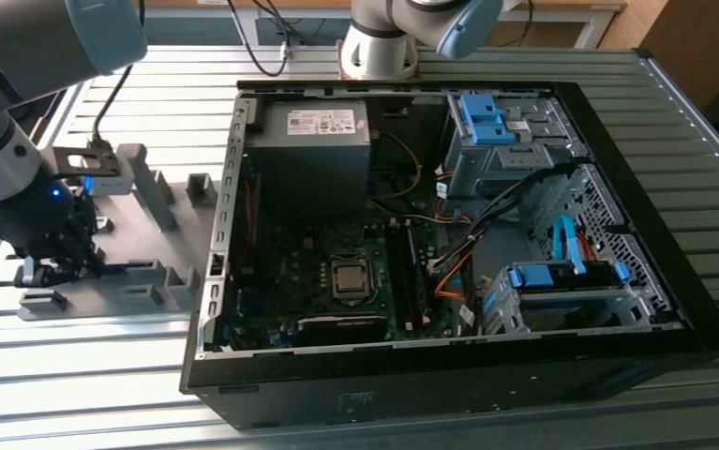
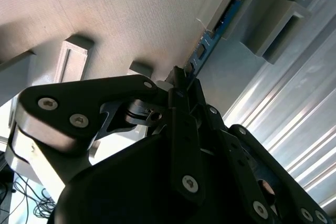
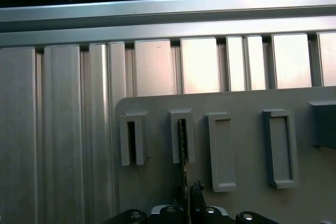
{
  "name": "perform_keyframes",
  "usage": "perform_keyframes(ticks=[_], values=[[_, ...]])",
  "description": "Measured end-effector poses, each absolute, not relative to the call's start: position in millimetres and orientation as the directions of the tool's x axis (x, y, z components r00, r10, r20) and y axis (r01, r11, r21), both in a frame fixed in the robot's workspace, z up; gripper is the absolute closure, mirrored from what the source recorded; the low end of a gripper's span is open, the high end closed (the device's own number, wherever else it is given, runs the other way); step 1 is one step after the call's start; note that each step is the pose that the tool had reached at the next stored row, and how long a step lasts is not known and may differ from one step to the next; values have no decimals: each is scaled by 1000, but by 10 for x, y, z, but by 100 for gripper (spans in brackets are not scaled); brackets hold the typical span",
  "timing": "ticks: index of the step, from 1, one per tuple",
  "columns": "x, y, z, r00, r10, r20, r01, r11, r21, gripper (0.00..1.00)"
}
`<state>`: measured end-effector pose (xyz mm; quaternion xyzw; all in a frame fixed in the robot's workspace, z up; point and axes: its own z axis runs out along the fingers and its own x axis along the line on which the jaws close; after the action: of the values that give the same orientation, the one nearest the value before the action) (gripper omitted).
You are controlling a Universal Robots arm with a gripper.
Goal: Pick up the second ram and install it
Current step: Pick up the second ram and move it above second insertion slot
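One grasp made, nothing installed.
Clamps tool (image 2: pixel 185 77) on the second ram (image 2: pixel 209 43), seated in grey holder (image 1: pixel 146 202) slot at exterior view's left, apart from open computer case (image 1: pixel 459 380) at centre.

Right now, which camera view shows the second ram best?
The second wrist view: the second ram shows its blue face near the hand. The first wrist view gives its thin edge; in the exterior view it is too small to tell.
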<state>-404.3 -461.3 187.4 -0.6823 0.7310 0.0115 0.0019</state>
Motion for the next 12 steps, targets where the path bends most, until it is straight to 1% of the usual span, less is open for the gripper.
perform_keyframes(ticks=[12], values=[[-4043,-4613,1866,-69,-997,-18,-998,69,14,80]])
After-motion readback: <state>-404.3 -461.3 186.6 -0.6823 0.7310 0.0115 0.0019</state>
